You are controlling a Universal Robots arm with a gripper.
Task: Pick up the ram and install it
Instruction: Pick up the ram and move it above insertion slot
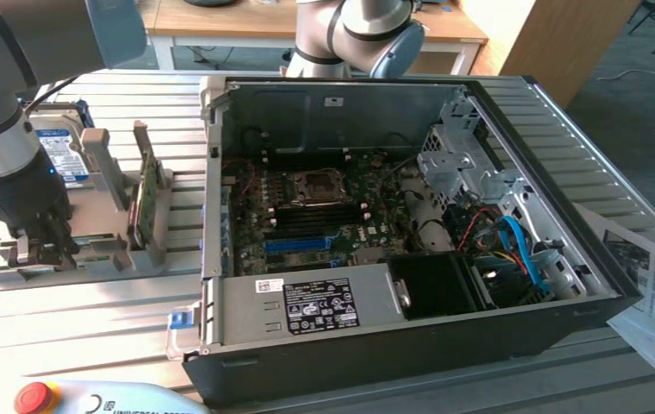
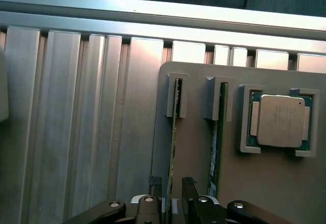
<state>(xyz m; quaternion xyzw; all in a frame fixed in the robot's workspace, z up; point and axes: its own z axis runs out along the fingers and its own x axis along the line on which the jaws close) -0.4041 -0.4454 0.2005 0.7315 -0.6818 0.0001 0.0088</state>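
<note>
Tool [image 2: 171,186] open, one jaw each side of ram [image 2: 174,132], gap both sides. Ram on edge in slot of grey holder [image 2: 196,147]; second green stick [image 2: 216,142] in adjacent holder slot.

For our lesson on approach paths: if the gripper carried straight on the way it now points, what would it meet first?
The open gripper straddles the ram, a thin stick standing on edge. It would likely pass down either side of the ram and meet the grey holder first, though depth is hard to judge.
</note>
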